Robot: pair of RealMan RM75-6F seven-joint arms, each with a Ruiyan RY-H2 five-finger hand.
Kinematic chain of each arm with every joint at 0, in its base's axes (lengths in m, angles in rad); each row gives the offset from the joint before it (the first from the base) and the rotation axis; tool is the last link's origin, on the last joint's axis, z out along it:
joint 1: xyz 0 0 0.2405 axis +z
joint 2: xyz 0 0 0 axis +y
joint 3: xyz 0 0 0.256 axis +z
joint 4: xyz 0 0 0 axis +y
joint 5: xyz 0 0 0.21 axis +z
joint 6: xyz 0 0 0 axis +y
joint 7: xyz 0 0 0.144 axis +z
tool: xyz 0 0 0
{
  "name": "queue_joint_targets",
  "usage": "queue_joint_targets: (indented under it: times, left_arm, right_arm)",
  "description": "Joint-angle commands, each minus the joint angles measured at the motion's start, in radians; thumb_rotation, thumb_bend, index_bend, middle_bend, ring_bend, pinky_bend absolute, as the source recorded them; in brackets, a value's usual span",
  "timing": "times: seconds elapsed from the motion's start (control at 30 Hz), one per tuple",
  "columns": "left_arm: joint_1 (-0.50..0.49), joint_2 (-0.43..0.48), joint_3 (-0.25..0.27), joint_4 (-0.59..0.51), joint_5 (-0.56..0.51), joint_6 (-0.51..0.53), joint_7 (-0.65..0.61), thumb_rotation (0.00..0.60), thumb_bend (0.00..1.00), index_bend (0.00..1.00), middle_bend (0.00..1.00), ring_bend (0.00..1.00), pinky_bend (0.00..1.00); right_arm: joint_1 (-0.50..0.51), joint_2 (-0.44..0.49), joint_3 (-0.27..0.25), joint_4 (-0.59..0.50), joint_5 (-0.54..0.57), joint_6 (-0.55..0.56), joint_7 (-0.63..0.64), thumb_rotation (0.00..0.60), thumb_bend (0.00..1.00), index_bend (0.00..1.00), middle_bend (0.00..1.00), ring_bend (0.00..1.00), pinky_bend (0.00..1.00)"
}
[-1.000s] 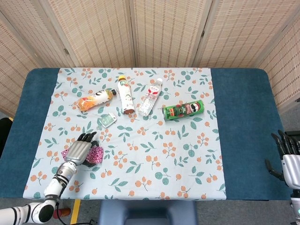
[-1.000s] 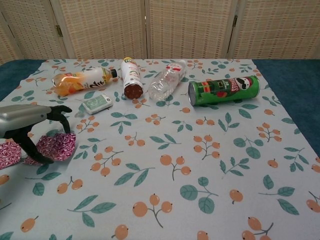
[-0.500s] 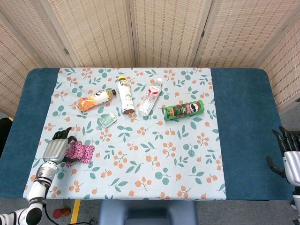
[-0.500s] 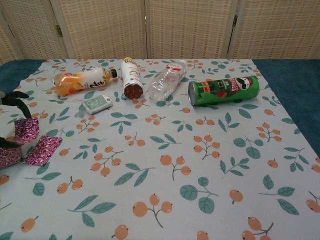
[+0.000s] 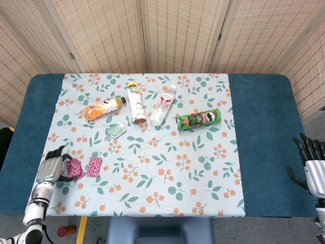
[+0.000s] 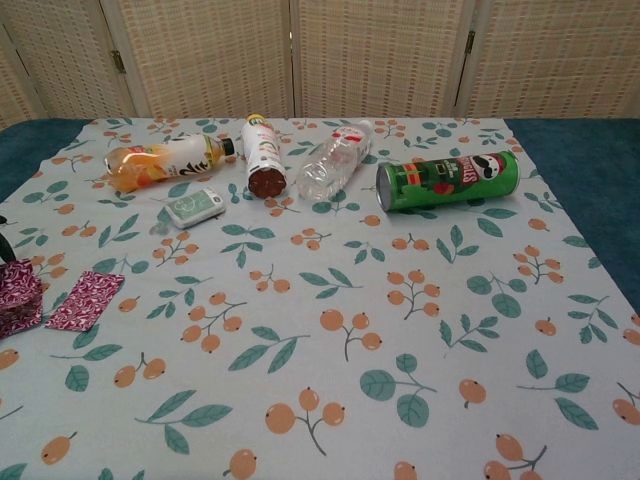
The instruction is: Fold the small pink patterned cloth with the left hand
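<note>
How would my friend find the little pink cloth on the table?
Look at the flowery tablecloth and go to its near left edge, by the left robot hand. The small pink patterned cloth lies there, flat and soft, far from the bottles and the green can.

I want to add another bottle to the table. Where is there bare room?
Free: the wide floral stretch in front of the green can, and the blue strip to its right. Crowded: the far row around the bottles, and the near-left corner by the pink cloth and left hand.
</note>
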Motion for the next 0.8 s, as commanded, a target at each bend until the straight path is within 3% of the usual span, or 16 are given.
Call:
queue_joint_targets:
  times: [0.03, 0.8]
  left_arm:
    - [0.0, -0.005, -0.002, -0.001, -0.003, 0.001, 0.007, 0.6, 0.22, 0.35, 0.0, 0.0, 0.0]
    - [-0.002, -0.034, -0.013, 0.026, -0.05, -0.026, 0.048, 0.6, 0.22, 0.34, 0.0, 0.0, 0.0]
  right_arm:
    - [-0.001, -0.002, -0.001, 0.003, 0.003, -0.002, 0.003, 0.6, 0.42, 0.0, 0.0, 0.0, 0.0]
    - [-0.001, -0.008, -0.006, 0.016, 0.012, -0.009, 0.016, 0.6, 0.42, 0.0, 0.0, 0.0, 0.0]
